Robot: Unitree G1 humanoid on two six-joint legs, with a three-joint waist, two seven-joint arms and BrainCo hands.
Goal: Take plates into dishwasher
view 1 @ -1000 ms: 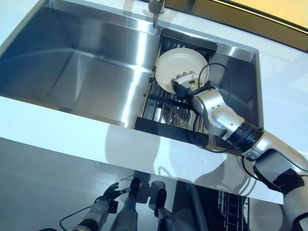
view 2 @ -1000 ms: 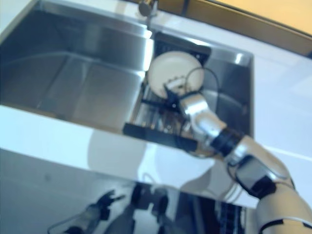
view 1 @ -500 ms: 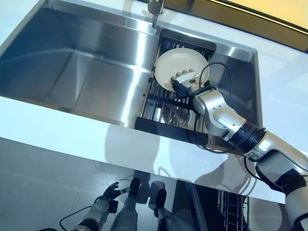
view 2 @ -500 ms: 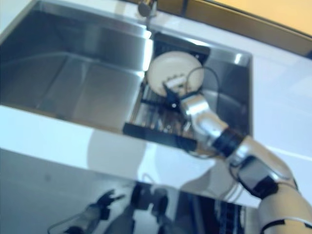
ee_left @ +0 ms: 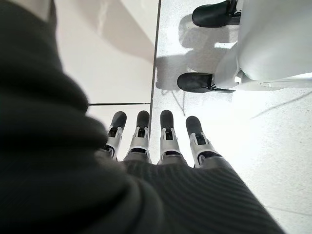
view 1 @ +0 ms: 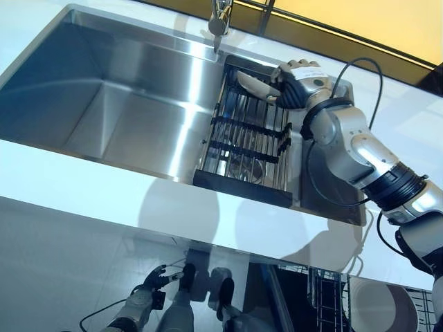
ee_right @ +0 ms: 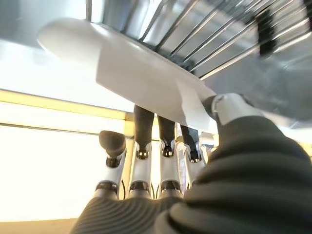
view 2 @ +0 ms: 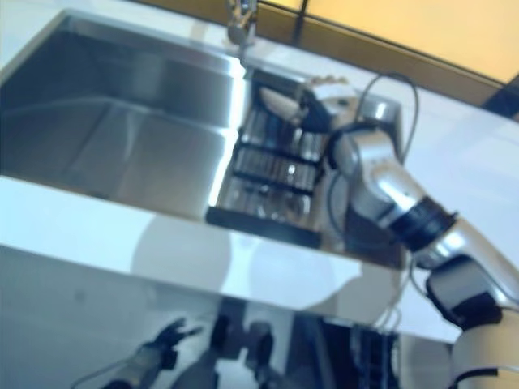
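A white plate (view 1: 250, 84) hangs edge-on above the far end of the black dish rack (view 1: 239, 183) in the sink. My right hand (view 1: 299, 75) is shut on its rim. In the right wrist view the thumb (ee_right: 228, 108) presses on one face of the plate (ee_right: 131, 66) and the fingers (ee_right: 165, 148) lie under the other. No other plate shows between the rack's bars. My left hand (view 1: 156, 279) hangs low beside the counter front, open, with its fingers (ee_left: 165, 131) straight and pointing at the floor.
The steel sink (view 1: 118, 104) lies left of the rack, with the faucet (view 1: 219, 19) at its back edge. A white counter (view 1: 104, 187) runs along the front. Below at the lower right is the open dishwasher rack (view 1: 331, 294) with a white dish (view 1: 384, 312).
My right hand has lifted the plate out of the rack and carried it up toward the back of the sink, turning it edge-on. The view has shifted a little.
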